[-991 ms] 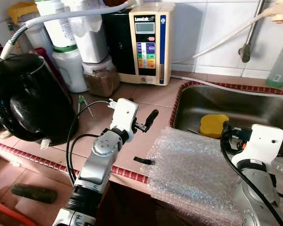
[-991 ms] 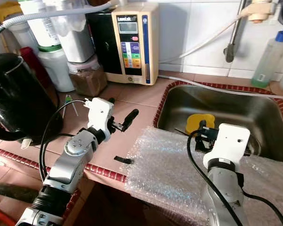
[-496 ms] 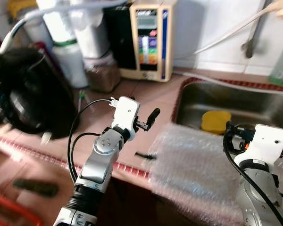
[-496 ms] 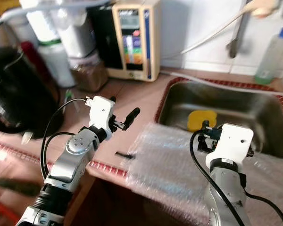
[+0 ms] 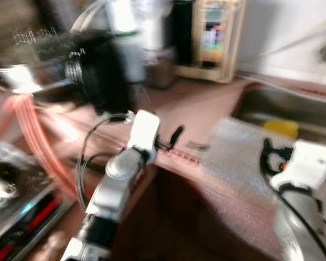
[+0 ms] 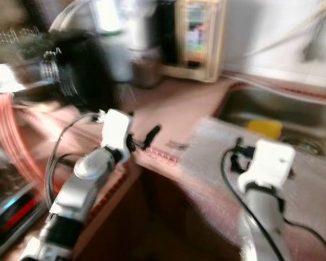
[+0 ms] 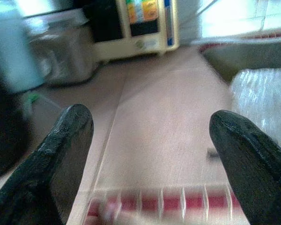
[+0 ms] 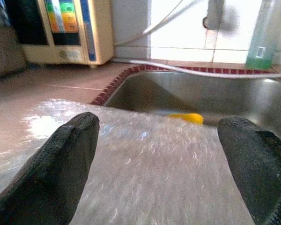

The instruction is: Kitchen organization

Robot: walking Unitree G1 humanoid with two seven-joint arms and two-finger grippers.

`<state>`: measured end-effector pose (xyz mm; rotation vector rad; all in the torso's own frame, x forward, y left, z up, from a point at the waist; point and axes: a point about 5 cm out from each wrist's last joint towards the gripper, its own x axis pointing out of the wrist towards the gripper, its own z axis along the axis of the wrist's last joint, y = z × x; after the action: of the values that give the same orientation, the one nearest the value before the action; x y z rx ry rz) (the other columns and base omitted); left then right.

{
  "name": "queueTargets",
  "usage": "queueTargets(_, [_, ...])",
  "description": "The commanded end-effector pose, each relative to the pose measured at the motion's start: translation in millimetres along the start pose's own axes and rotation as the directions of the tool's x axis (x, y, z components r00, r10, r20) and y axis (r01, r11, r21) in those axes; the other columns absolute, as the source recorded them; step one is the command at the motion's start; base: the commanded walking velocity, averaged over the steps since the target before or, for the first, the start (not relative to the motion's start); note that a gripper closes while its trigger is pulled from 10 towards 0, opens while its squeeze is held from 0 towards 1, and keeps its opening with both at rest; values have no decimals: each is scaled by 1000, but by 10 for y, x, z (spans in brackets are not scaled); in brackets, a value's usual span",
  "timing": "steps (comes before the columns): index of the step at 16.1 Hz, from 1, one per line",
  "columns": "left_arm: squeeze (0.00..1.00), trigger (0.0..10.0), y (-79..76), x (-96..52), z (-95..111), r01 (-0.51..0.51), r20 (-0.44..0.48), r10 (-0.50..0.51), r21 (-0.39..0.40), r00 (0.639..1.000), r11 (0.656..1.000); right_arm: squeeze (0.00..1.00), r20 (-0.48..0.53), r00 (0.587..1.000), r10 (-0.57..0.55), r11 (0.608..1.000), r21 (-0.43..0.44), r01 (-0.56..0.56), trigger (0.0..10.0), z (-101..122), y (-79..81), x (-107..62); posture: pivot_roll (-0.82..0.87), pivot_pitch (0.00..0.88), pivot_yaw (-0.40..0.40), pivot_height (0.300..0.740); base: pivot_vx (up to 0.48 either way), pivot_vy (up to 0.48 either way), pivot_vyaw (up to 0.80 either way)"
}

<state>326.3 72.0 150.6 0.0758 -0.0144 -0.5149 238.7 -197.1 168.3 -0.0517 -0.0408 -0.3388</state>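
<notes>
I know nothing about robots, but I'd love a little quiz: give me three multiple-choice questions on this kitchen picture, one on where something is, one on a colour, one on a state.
1. Where is the yellow object?
A. in the sink
B. on the floor
C. on the beige appliance

2. What colour is the counter edge strip?
A. blue
B. red
C. green

3. How are the left gripper's fingers?
A. shut on a cup
B. open, holding nothing
C. shut on the bubble wrap

Answers: 1 A, it lies inside the steel sink. 2 B, the right wrist view shows red trim. 3 B, bare counter shows between the two black fingers.
</notes>
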Motion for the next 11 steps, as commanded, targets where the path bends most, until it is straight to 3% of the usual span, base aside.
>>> queueTargets(1, [0, 10000, -16, 41, 87, 6, 20, -7, 14, 1000, 1000, 0, -3, 1000, -6, 1000, 0, 6, 10000, -4, -20, -6, -60, 0, 108, 740, 0, 0, 0])
queueTargets(11, [0, 10000, -6, 38, 81, 18, 40, -18, -9, 999, 1000, 0, 2, 1000, 11, 1000, -20, -11, 10000, -8, -15, 31, -57, 0, 92, 740, 0, 0, 0])
